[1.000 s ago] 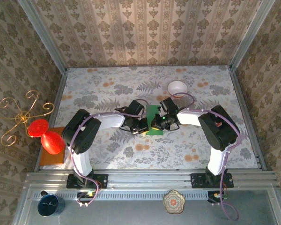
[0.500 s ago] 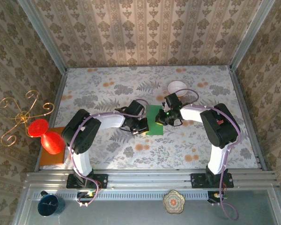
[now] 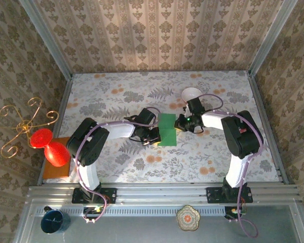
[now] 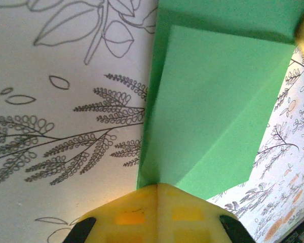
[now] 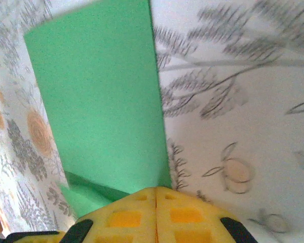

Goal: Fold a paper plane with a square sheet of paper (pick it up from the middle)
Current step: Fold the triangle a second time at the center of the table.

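Two grippers meet at a thin, matte sheet of bright-green paper (image 3: 167, 130), which lies near the middle of the flower-printed tablecloth (image 3: 111, 96). The sheet is partly folded. From the left wrist, one slanted flap lies over a lower layer. From the right wrist, it shows a long plain panel with a small folded piece at its near corner.

The left gripper (image 3: 153, 137) sits at the sheet's left edge. Its yellow fingers (image 4: 126, 217) are clenched tip to tip, and a corner of the paper runs under them. The right gripper (image 3: 181, 125) sits at the right edge, its fingers (image 5: 187, 215) also pressed together over the paper's border. Whether either pair actually pinches the paper cannot be told.

A small white bowl stands behind the right gripper, apart from the sheet.
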